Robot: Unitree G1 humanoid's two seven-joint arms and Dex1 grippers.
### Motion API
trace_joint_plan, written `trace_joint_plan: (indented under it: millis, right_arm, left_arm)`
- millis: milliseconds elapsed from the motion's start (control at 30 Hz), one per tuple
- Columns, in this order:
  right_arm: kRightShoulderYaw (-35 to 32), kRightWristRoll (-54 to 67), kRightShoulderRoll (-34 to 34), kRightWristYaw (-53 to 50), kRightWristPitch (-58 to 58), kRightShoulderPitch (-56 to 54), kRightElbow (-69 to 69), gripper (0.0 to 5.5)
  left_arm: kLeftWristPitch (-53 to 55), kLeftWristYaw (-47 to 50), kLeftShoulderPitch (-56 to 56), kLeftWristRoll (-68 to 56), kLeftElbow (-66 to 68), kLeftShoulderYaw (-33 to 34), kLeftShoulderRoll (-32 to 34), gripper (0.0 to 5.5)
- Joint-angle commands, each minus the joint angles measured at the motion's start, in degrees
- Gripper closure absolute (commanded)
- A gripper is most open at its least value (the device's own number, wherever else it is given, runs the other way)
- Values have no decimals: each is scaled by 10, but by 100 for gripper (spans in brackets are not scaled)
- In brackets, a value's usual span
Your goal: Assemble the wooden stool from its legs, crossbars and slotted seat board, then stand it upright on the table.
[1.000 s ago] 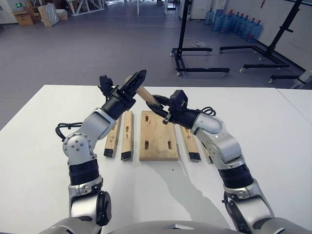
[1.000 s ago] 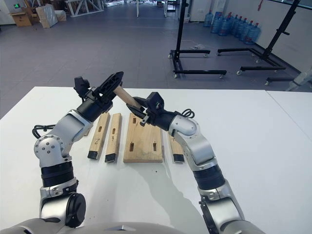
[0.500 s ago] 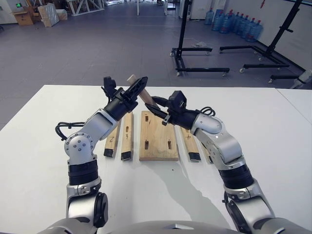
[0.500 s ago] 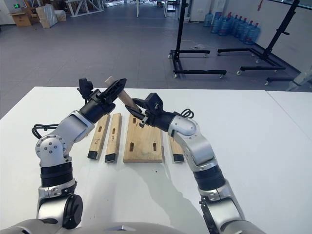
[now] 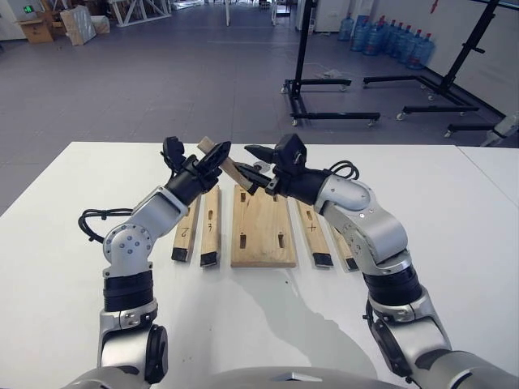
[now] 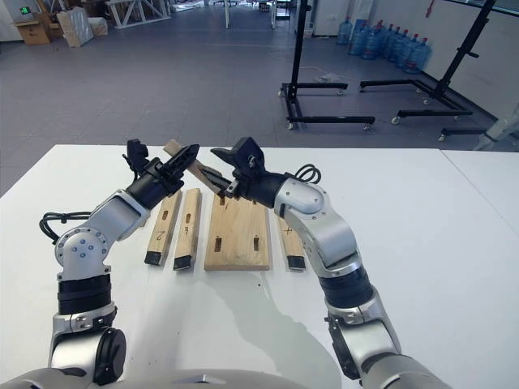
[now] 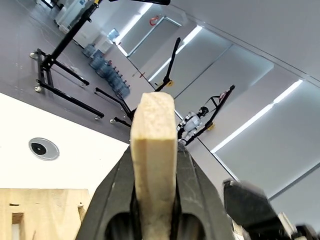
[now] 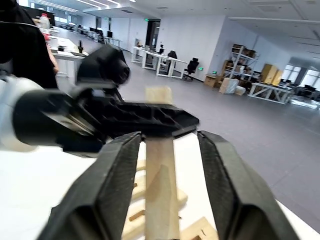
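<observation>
Above the far end of the seat board [image 5: 263,235] on the table [image 5: 65,211], left gripper [image 5: 213,159] has fingers clamped on a wooden bar [image 7: 152,145], right gripper [image 5: 253,168] fingers spread astride its other end; probably light, stiff, smooth, so pinch the flat faces

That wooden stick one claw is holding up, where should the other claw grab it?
Probably the free lower stretch of the stick, from the robot's right, fingers across its flat faces: the left gripper clamps the upper part, and the open right gripper flanks it.
</observation>
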Motion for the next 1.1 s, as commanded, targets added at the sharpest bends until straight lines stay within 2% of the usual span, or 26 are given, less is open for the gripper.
trace_joint_plan:
  millis: [33, 133, 200, 300, 400, 467, 633, 767, 1100]
  right_arm:
    - [-17, 2, -32, 6, 25, 1, -18, 263]
    - [-84, 27, -75, 17, 43, 5, -20, 209]
    - [-130, 34, -102, 13, 48, 8, -2, 171]
    - [-164, 28, -110, -13, 48, 35, 22, 118]
    - [-156, 20, -84, -45, 32, 58, 45, 64]
    - [-147, 15, -61, -64, 25, 67, 60, 29]
    - [-143, 23, -32, -80, 29, 75, 75, 25]
    - [-140, 24, -22, -86, 31, 74, 82, 25]
    - [-133, 19, -12, -98, 27, 75, 88, 25]
  left_arm:
    - [-6, 5, 8, 23, 3, 8, 11, 511]
    - [-3, 7, 21, 41, -3, 28, 40, 511]
    - [-8, 5, 48, 70, -18, 53, 82, 511]
    - [-44, -1, 91, 147, -32, 81, 137, 511]
    - [-107, 2, 100, 224, -18, 62, 123, 511]
    - [-151, -5, 104, 264, -4, 29, 88, 511]
    - [-235, -29, 112, 326, 76, 10, 36, 511]
    - [-283, -35, 101, 368, 127, 10, 28, 511]
    - [-289, -15, 84, 392, 104, 7, 1, 511]
